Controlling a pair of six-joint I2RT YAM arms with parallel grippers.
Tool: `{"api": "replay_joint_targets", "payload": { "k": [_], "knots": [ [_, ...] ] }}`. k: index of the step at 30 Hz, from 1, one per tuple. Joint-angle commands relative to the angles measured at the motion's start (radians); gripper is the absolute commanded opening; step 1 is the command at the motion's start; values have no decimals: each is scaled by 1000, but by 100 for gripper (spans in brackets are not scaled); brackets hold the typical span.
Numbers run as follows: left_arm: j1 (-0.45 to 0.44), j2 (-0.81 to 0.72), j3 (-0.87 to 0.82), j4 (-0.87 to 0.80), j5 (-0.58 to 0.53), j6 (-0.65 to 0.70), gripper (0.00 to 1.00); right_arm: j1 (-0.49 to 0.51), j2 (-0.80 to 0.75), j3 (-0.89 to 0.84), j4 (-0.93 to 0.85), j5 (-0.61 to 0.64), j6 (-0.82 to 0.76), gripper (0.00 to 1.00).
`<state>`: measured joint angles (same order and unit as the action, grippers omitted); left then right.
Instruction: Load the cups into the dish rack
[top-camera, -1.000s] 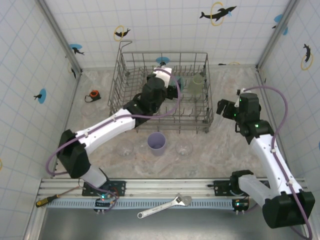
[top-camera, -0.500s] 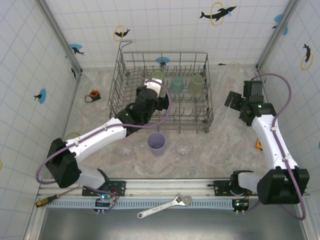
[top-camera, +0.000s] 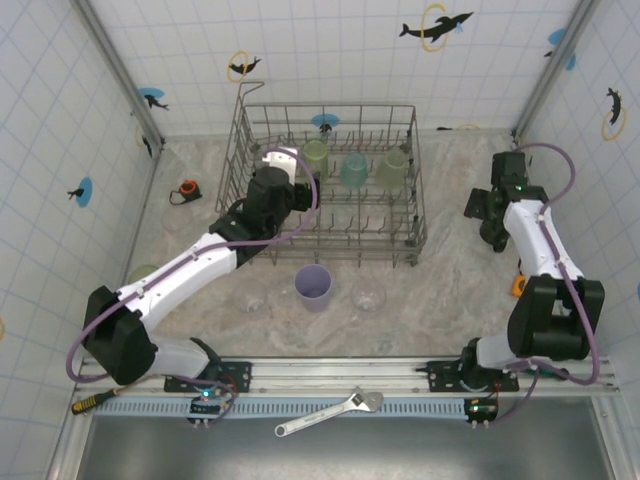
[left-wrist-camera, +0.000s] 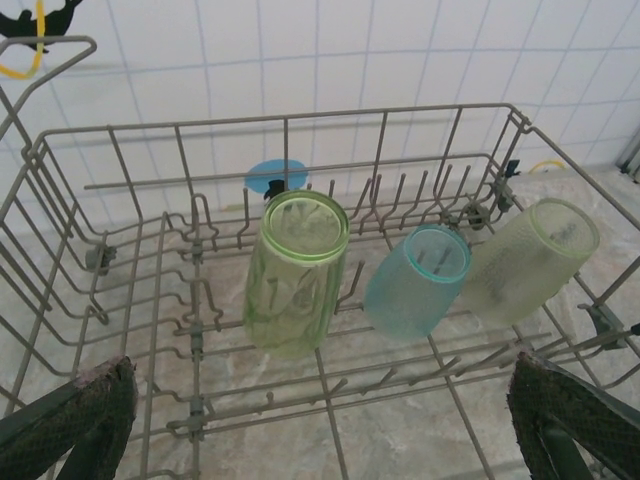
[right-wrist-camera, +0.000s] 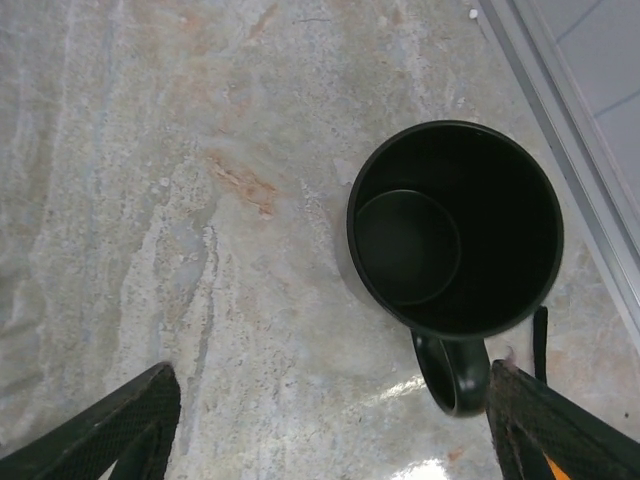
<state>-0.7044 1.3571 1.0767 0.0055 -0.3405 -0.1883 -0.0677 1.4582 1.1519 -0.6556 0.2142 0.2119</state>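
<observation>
The grey wire dish rack (top-camera: 325, 107) stands at the back of the table. Three cups sit mouth-down on its rear tines: a green one (left-wrist-camera: 295, 275), a teal one (left-wrist-camera: 415, 280) and a pale green one (left-wrist-camera: 530, 260). My left gripper (left-wrist-camera: 320, 430) hovers open over the rack's left part (top-camera: 283, 160), short of those cups and holding nothing. A lavender cup (top-camera: 314, 285) and two clear cups (top-camera: 250, 296) (top-camera: 368, 296) stand in front of the rack. My right gripper (right-wrist-camera: 330, 440) is open above a black mug (right-wrist-camera: 455, 230), whose handle lies beside the right finger (right-wrist-camera: 560, 425).
A small orange-and-black tape measure (top-camera: 186, 190) lies left of the rack. A wrench (top-camera: 330, 412) and a screwdriver (top-camera: 100, 400) rest on the near rail. A small orange item (top-camera: 518, 287) sits by the right wall, whose metal edge (right-wrist-camera: 560, 150) runs close past the mug.
My left gripper has pulled back leftward from the rack's middle, leaving the green cup on the rear tines. The right arm has swung out toward the right wall, over the black mug.
</observation>
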Motion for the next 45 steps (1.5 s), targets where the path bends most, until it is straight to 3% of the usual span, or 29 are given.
{"api": "replay_joint_targets", "payload": {
  "k": [1, 12, 20, 28, 36, 41, 45],
  "knots": [
    [11, -30, -18, -19, 32, -38, 98, -17, 62, 71, -23, 5, -32, 78],
    [13, -12, -39, -33, 71, -73, 98, -40, 237, 185, -46, 19, -52, 62],
    [13, -3, -23, -38, 79, -117, 97, -65, 288, 195, -46, -33, -68, 57],
    [13, 0, -19, -56, 75, -122, 98, -68, 368, 259, -87, -47, -74, 37],
    [13, 29, -8, -81, 53, -114, 97, -69, 446, 320, -119, -65, -73, 25],
    [13, 40, -6, -90, 48, -115, 97, -67, 453, 321, -119, -55, -71, 0],
    [12, 45, -4, -90, 48, -117, 98, -69, 442, 324, -121, -51, -70, 0]
  ]
}}
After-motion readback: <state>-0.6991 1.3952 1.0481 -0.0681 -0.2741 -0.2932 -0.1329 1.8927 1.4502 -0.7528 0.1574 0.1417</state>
